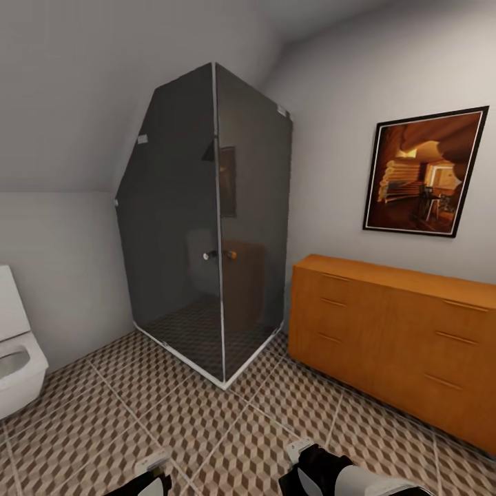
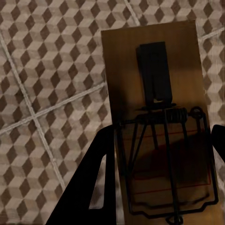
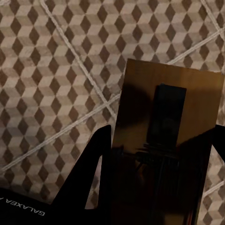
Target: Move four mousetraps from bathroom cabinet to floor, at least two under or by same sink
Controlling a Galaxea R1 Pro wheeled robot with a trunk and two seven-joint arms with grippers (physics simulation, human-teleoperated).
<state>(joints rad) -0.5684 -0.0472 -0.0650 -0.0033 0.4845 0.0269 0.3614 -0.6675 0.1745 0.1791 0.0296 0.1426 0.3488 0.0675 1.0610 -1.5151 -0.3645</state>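
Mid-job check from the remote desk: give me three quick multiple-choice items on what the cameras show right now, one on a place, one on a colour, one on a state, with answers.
1. Where does the wide orange-brown wooden cabinet stand in the head view?
A. Against the wall under the framed picture
B. Inside the dark glass shower enclosure
C. Beside the white toilet

2. What colours pattern the tiled bathroom floor?
A. Plain grey
B. Brown, beige and white cubes
C. Blue and white stripes

3. What sits between the left gripper fingers?
A. Nothing
B. A chrome tap
C. A small brown wooden mousetrap with wire parts

Answers: 1 A, the cabinet sits right of the shower, below the picture. 2 B, the cube print shows in all three views. 3 C, the left wrist view shows the board between the dark fingers; the right gripper holds a second mousetrap.
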